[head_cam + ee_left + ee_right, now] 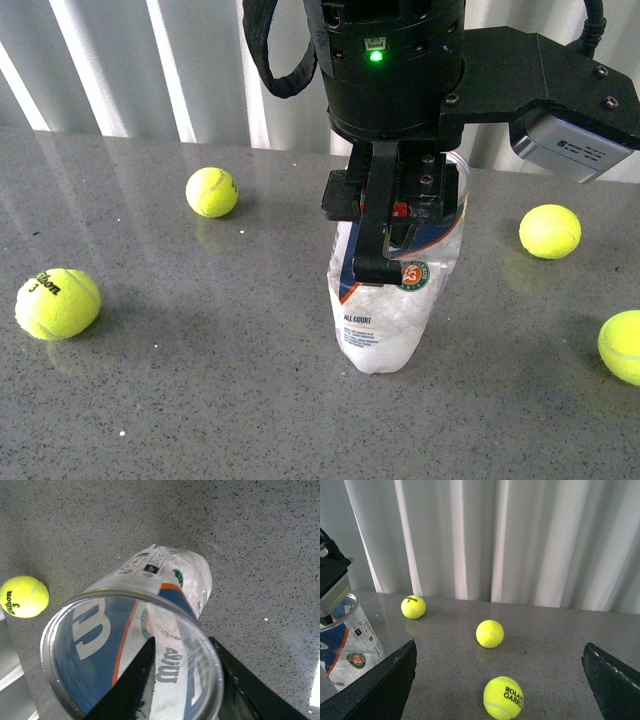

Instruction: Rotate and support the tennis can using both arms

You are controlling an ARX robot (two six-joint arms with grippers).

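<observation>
Tennis can (385,300) is standing upright on the grey table (200,380), open mouth up. Left gripper (395,225) comes down on it from above, one finger inside the rim and one outside, clamped on the wall. Right gripper (497,690) hangs off to the can's side with its fingers spread wide, holding nothing. A few tennis balls (212,191) sit scattered around the can.

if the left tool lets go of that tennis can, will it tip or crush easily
Probably tips fairly easily: the tennis can is tall, narrow, and looks empty through its open top, so likely light. Its clear walls look wrinkled, suggesting thin plastic that may dent under the left tool, which has one finger inside the rim. On its side, it would likely roll.
</observation>
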